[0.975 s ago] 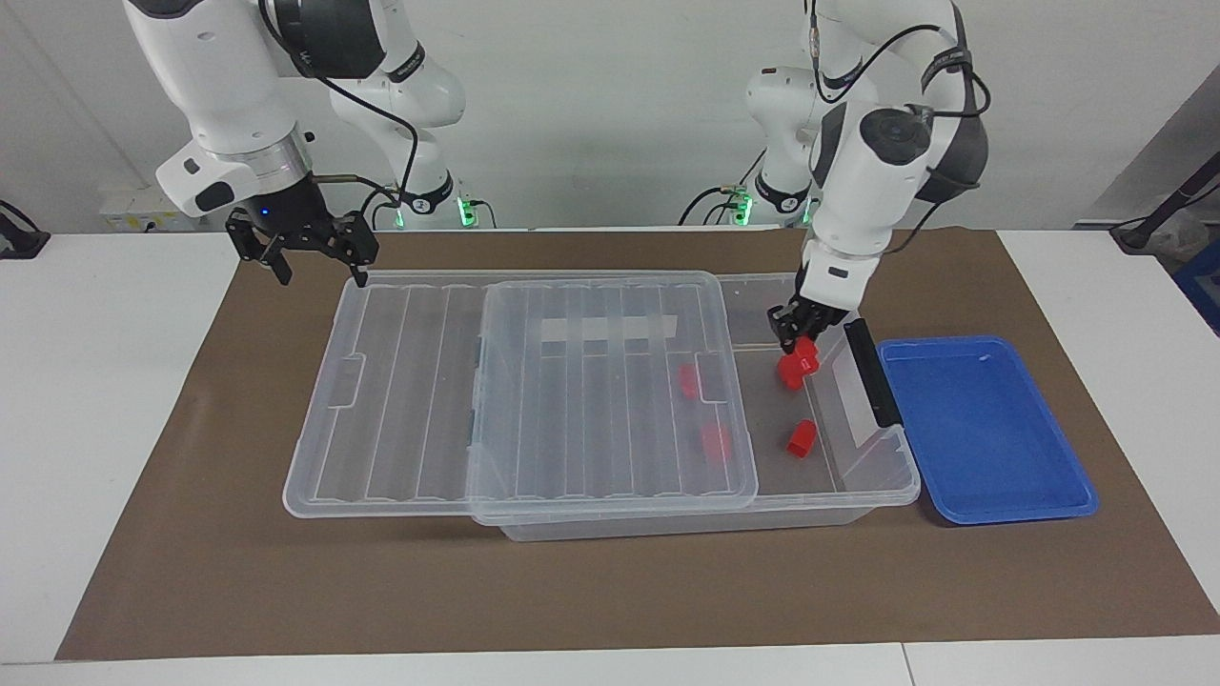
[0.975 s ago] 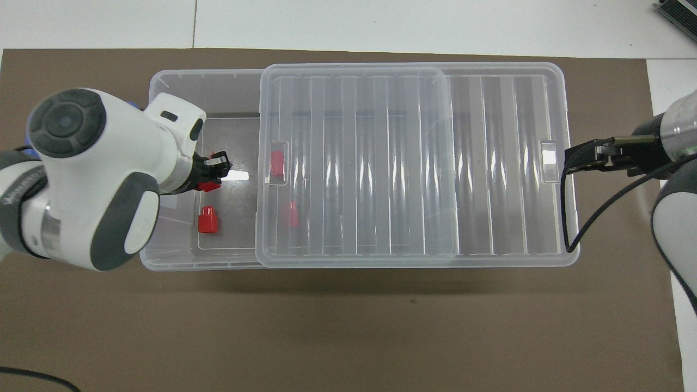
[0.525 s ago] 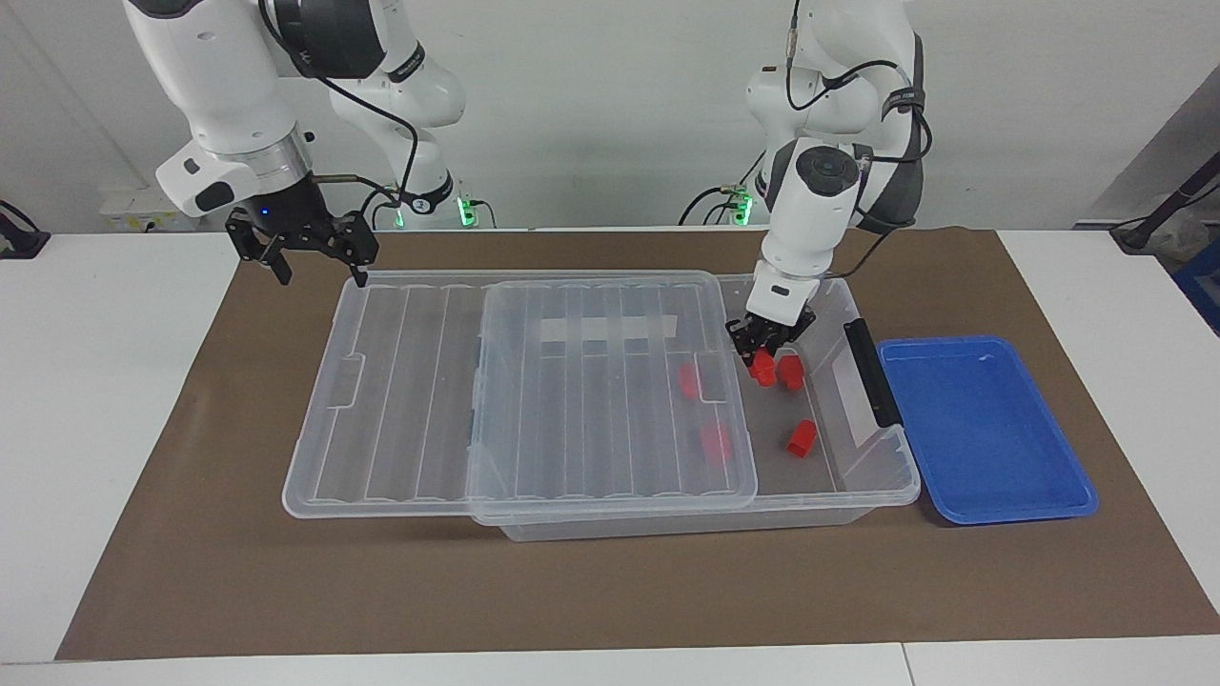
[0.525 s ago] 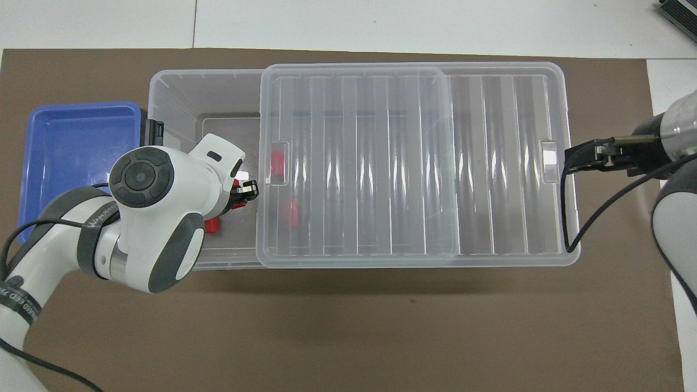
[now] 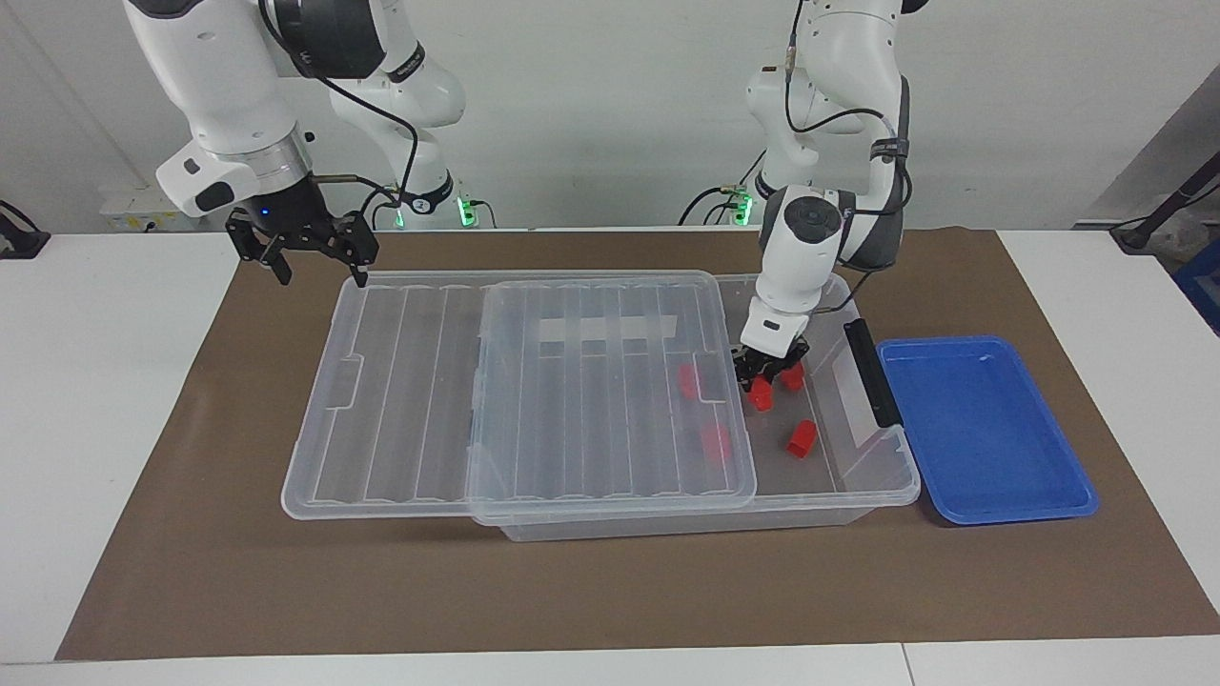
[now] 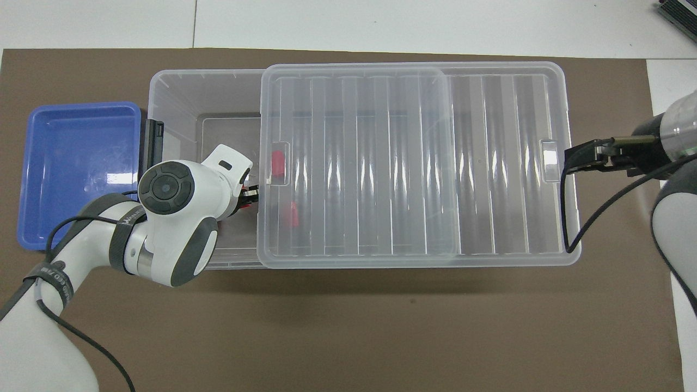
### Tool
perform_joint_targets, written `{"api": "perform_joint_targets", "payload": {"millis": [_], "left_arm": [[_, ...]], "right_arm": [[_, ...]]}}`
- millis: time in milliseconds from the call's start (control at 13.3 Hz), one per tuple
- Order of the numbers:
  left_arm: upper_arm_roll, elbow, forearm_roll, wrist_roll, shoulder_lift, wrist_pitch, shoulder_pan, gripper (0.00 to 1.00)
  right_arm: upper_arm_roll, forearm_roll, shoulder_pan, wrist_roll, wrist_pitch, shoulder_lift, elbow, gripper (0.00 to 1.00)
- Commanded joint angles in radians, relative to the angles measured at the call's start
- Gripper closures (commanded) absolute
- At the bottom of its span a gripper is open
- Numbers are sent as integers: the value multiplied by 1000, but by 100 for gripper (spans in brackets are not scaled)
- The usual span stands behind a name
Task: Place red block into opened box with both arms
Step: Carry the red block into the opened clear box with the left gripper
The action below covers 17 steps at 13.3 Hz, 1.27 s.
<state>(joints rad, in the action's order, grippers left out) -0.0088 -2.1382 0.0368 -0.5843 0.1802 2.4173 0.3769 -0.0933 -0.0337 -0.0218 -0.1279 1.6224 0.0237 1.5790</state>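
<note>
The box (image 5: 897,464) is a clear bin, and its ribbed lid (image 5: 572,381) is slid toward the right arm's end, leaving the end by the blue tray uncovered. My left gripper (image 5: 762,377) reaches down into that uncovered end, shut on a red block (image 5: 760,397) close to the lid's edge. In the overhead view the left wrist covers most of the left gripper (image 6: 251,194). Two loose red blocks (image 5: 801,438) lie on the box floor nearby, and two more (image 5: 688,379) show through the lid. My right gripper (image 5: 319,270) hangs open at the lid's outer end.
A shallow blue tray (image 5: 982,429) sits beside the box at the left arm's end of the table. A black handle (image 5: 869,372) stands on the box's end wall next to it. A brown mat (image 5: 572,591) covers the table.
My left gripper has carried the red block from near the black handle toward the lid's edge and lower into the box. The right arm has not moved.
</note>
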Motion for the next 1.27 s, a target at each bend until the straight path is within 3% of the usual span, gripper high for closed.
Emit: {"api": "perform_joint_targets", "payload": {"millis": [0, 300, 375, 450, 525, 825, 1200], "left_arm": [[6, -5, 20, 8, 39, 65, -3, 100], [7, -5, 38, 8, 51, 75, -4, 100], [7, -5, 40, 8, 51, 75, -9, 65], [7, -5, 40, 8, 51, 74, -9, 22], [10, -5, 40, 8, 51, 69, -9, 13], [12, 7, 40, 3, 45, 30, -7, 13], [15, 177, 40, 4, -7, -271, -9, 13]], "right_arm": [[-3, 18, -12, -7, 23, -28, 33, 0], [-3, 18, -12, -7, 22, -28, 33, 0], [-3, 18, -12, -7, 22, -28, 33, 0], [-3, 18, -12, -7, 22, -28, 33, 0], [-3, 18, -12, -7, 22, -28, 33, 0], [-3, 18, -12, -7, 22, -28, 33, 0], [-3, 18, -12, -7, 22, -28, 33, 0]]}}
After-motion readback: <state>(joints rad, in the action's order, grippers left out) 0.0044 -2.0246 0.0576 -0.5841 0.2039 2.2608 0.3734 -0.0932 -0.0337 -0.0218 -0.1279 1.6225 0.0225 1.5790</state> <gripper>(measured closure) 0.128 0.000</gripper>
